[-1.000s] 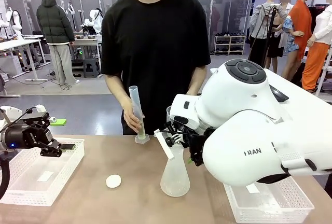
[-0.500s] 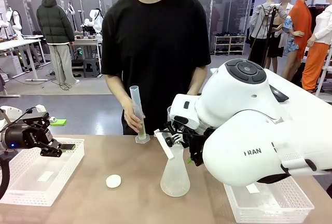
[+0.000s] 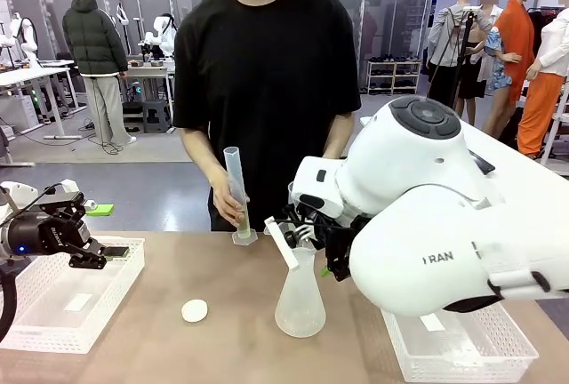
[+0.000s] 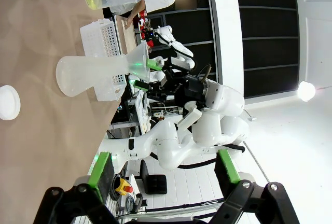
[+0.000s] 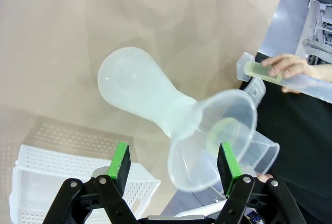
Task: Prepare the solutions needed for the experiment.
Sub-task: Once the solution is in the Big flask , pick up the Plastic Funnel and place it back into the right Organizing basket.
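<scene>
Right end effector (image 5: 174,154), spread wide, hovers above the flask (image 3: 300,300); its arm (image 3: 427,224), marked "RAN", blocks the flask's top; solutions (image 3: 241,234) sit behind the flask in a hand-held cylinder (image 3: 233,184); left end effector (image 4: 163,167) spread too.

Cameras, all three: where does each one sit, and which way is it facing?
Front view: fixed between the arms, looking across the table at the person; shows the left gripper and right arm.
Left wrist view: on the left wrist, rolled sideways, looking along the table toward the flask; its own fingers show at the bottom.
Right wrist view: on the right wrist, looking down at the funnel; right gripper at the bottom.
Shared: all three see the flask.
</scene>
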Robot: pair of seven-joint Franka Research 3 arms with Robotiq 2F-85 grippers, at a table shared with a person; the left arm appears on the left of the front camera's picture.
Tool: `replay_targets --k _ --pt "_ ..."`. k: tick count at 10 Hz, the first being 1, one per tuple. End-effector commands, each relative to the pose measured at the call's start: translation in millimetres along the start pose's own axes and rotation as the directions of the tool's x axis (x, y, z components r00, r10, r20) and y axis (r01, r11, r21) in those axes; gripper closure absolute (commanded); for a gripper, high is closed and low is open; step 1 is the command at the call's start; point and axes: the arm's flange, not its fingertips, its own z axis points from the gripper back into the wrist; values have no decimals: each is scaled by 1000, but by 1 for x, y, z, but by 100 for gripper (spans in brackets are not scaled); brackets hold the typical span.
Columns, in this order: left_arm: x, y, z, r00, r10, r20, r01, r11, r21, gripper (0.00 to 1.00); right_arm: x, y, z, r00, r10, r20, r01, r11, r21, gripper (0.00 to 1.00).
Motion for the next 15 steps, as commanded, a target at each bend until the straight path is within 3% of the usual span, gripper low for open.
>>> replay_targets --k 1,2,3,4,5,6,7,9,10,12,13,15 --pt "-1 -2 -1 1000 -4 15 4 1000 -2 0 -5 -2 39 999 -30 -16 30 999 -10 15" --pt "-1 -2 -1 1000 -4 15 4 1000 -2 0 -8 -4 51 997 -74 21 74 997 -21 15" --pt "-1 -2 -1 1000 -4 15 4 1000 -2 0 -18 -8 61 982 -161 97 162 987 -4 15" --pt "-1 -2 -1 1000 -4 15 4 1000 -2 0 -32 -12 69 951 -286 115 284 958 33 15" --pt "-1 -2 -1 1000 -4 15 4 1000 -2 0 -58 -13 79 867 -465 176 450 885 123 15" --pt "-1 -2 -1 1000 -4 15 4 1000 -2 0 -71 -12 77 826 -538 169 519 842 146 15" --pt "-1 -2 -1 1000 -4 15 4 1000 -2 0 -91 -5 76 737 -650 184 626 759 179 15" --pt "-1 -2 -1 1000 -4 15 4 1000 -2 0 -122 9 76 468 -854 228 809 518 279 15" --pt "-1 -2 -1 1000 -4 15 4 1000 -2 0 -131 15 74 414 -894 169 851 447 275 15" --pt "-1 -2 -1 1000 -4 15 4 1000 -2 0 -133 16 73 353 -928 118 878 372 300 15" --pt "-1 -2 -1 1000 -4 15 4 1000 -2 0 -146 15 72 443 -882 164 828 472 302 15" --pt "-1 -2 -1 1000 -4 15 4 1000 -2 0 -146 15 72 443 -882 164 828 472 302 15"
